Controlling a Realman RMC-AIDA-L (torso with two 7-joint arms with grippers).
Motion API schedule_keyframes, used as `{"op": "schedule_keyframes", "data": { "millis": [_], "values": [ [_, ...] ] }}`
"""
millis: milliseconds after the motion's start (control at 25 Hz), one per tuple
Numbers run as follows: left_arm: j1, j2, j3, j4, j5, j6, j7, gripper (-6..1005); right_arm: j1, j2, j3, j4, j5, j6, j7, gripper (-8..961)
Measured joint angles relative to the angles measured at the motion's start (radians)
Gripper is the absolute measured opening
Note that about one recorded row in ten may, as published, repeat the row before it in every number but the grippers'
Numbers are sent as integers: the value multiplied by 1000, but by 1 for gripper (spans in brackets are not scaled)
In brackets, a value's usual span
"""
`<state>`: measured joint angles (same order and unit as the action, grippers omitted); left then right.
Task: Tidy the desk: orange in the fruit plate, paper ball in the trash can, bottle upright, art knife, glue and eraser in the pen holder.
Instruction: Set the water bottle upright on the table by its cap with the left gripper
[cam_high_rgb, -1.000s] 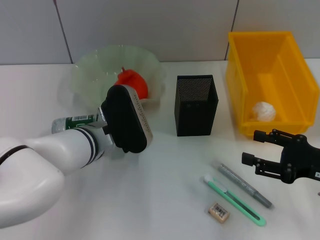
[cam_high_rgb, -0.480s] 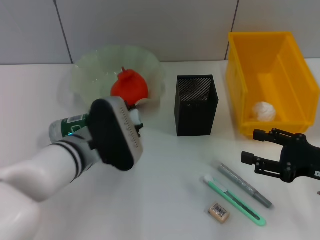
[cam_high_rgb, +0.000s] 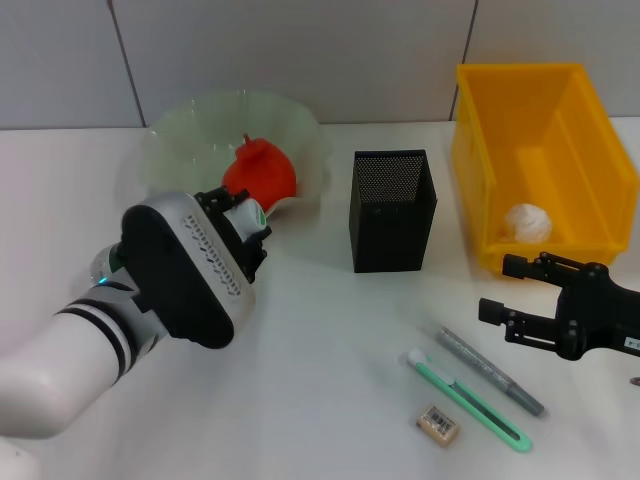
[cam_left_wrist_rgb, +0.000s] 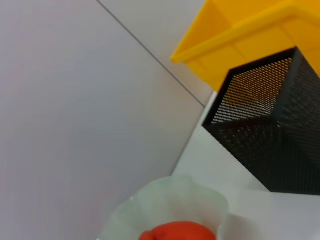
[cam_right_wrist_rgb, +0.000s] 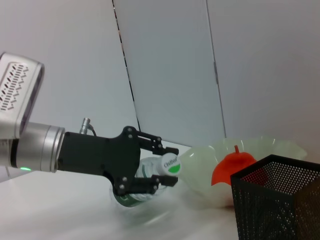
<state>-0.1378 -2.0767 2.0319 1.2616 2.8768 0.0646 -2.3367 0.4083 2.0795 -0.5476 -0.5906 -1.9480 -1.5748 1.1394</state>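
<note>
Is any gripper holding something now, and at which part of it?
The left gripper holds the bottle near its cap end. The right gripper is open and holds nothing.

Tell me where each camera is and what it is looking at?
Head view: up on the robot's head, looking down at the desk; shows both arms, left gripper on the bottle, right gripper hovering low.
Left wrist view: on the left wrist, facing the pen holder and trash can; no fingers show.
Right wrist view: on the right wrist, looking across at the left gripper.
All three share the pen holder and the orange in the fruit plate.
</note>
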Motion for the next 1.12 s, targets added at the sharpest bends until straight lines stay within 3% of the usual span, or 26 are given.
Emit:
{"op": "schedule_keyframes", "data": {
  "millis": [320, 360, 480, 1120],
  "values": [
    [29, 3, -12, 45, -1, -2, -62, 455, 3, -1, 1, 8, 2, 1, 0, 745],
    [39, 5, -42, 71, -9, 0, -163, 455, 3, -1, 1, 10, 4, 3, -1, 745],
    [44, 6, -53, 82, -11, 3, -190, 451, 5, -1, 1, 13, 7, 4, -3, 745],
    [84, 10, -118, 158, -178, 28, -195, 443, 8, -2, 1, 24, 9, 18, -13, 745]
  ]
}}
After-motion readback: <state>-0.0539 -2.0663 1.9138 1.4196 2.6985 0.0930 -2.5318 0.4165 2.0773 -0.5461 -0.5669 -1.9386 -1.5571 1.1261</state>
